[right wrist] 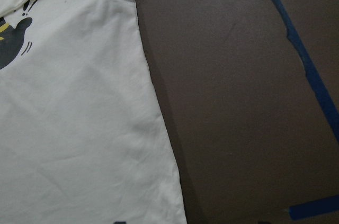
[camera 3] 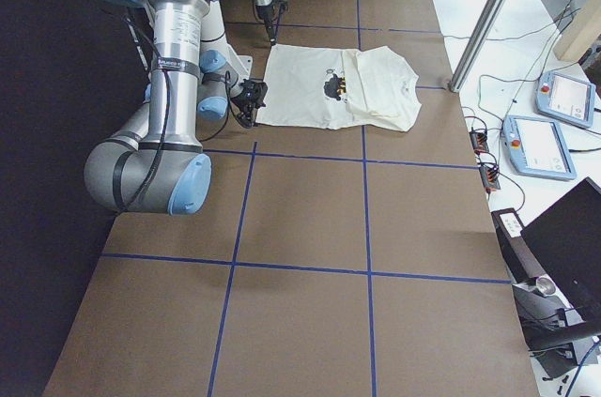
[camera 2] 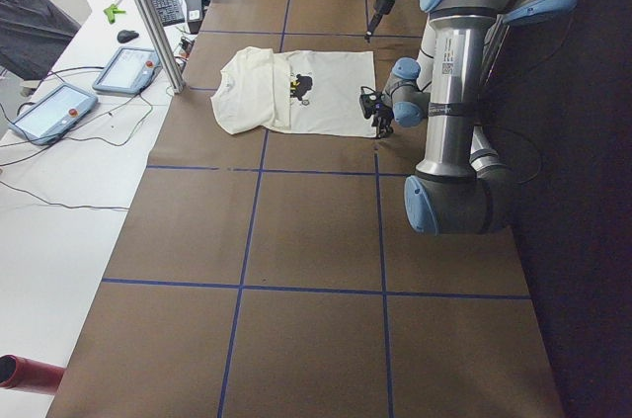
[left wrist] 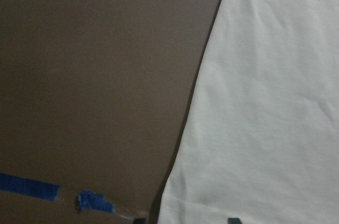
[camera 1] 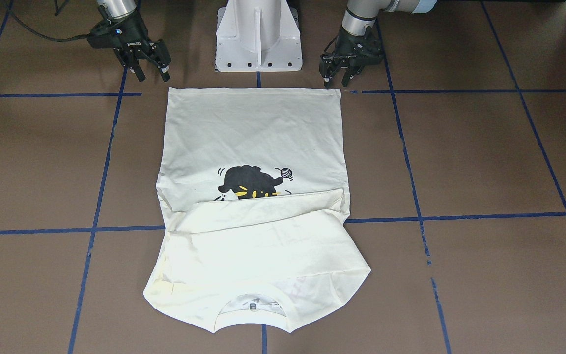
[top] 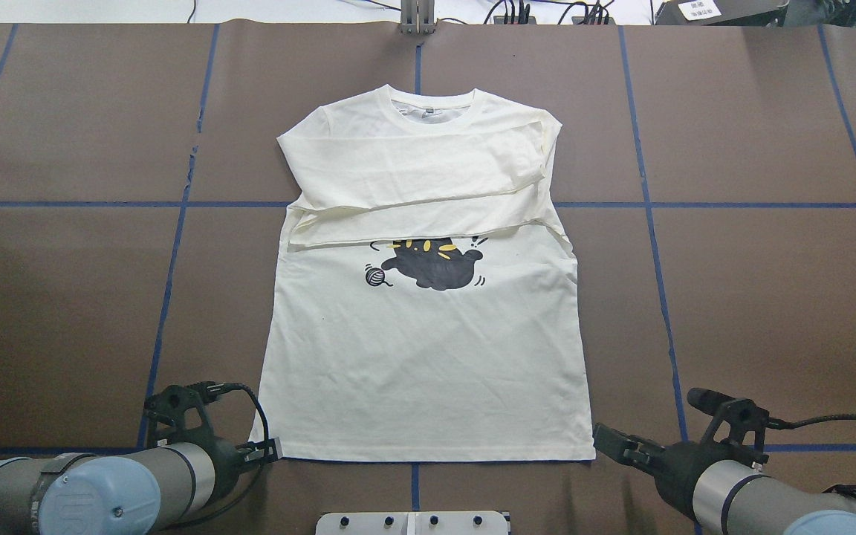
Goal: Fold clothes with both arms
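My left gripper [camera 1: 337, 78] is released, fingers spread with nothing between them, tips pointing down at the table [top: 64, 297]. The shirt [top: 428, 357] lies flat and print side up just ahead of it. The near hem [top: 428, 455] runs across in front of me from one gripper to the other. The hem's corner on my left side sits right at the left gripper's tips, slightly toward its outer side. In the left wrist view that corner shows low down between the two dark fingertip edges. I cannot tell whether the tips touch the cloth. My right gripper [camera 1: 154, 76] is also released and empty, its fingers apart. It hangs just beside the other hem corner, a little to the corner's outer side. The right wrist view shows the shirt's side edge running away from that gripper over bare table. Farther ahead of both grippers, about midway up the shirt, is the black cat print [top: 432, 267] with a small ball of yarn beside it. Beyond the print, the two sleeves [top: 413, 200] are folded across the chest, one overlapping the other, and they hide the print's far edge. The collar [top: 435, 104] is the part farthest from my grippers. Blue tape [top: 168, 282] marks a grid on the brown table. One strip runs just outside my left gripper and another just outside my right. The white pedestal [camera 1: 258, 34] stands between the two grippers, behind the hem.
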You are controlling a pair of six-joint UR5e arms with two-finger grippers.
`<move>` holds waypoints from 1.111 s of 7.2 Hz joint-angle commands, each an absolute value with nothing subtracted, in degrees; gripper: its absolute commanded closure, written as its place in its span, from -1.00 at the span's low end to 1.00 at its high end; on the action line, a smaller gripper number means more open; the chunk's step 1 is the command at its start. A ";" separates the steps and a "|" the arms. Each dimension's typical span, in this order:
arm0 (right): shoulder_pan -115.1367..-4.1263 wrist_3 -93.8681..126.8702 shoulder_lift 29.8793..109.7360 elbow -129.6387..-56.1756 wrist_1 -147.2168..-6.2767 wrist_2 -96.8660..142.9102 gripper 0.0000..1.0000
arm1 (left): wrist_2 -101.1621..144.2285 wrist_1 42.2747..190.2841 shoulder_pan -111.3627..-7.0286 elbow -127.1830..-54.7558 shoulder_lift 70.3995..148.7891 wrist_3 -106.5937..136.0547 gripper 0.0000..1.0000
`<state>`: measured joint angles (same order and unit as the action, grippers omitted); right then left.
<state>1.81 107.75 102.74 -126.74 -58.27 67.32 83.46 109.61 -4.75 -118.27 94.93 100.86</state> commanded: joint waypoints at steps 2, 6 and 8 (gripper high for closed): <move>2.02 107.75 102.74 -126.74 -58.27 66.71 -0.74 | 83.50 109.60 -4.66 -118.04 95.10 100.11 -0.10; 2.37 107.75 102.74 -126.74 -58.27 65.74 -0.75 | 83.76 109.60 -4.66 -117.25 95.27 98.88 -0.03; 2.37 107.75 102.66 -126.74 -58.27 65.74 -0.77 | 83.85 109.60 -4.57 -117.25 95.36 98.88 0.06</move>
